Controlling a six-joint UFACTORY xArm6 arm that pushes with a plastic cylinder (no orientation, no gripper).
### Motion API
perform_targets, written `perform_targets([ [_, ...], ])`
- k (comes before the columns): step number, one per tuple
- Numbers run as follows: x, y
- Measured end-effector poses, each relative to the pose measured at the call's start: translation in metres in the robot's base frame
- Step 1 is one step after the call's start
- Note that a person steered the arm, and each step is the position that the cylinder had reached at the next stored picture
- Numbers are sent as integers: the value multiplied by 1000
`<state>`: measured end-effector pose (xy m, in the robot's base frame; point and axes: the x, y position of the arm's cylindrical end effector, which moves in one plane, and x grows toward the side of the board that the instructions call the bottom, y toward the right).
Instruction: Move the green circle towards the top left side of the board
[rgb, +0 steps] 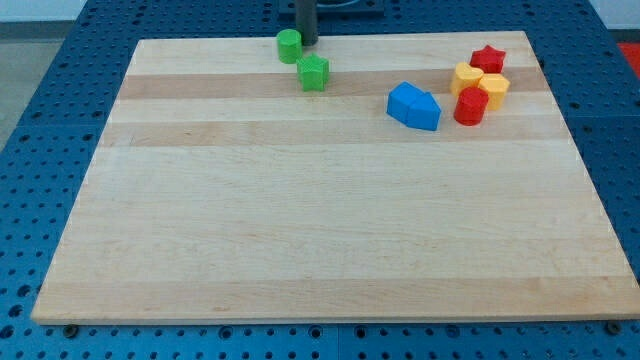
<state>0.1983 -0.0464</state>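
The green circle (289, 45) is a short green cylinder near the board's top edge, a little left of centre. My tip (307, 43) is the lower end of the dark rod that comes down from the view's top; it stands right beside the green circle, on its right side, touching or nearly touching it. A green star-shaped block (313, 72) lies just below and to the right of the circle, apart from my tip.
The wooden board (300, 220) lies on a blue perforated table. A blue block (413, 105) sits right of centre near the top. At the top right, a red star (488, 59), two yellow blocks (467, 77) (494, 88) and a red cylinder (470, 105) cluster.
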Motion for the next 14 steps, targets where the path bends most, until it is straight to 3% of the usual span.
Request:
perform_targets([
  [3,47,-26],
  [5,65,12],
  [7,70,12],
  [14,70,-111],
])
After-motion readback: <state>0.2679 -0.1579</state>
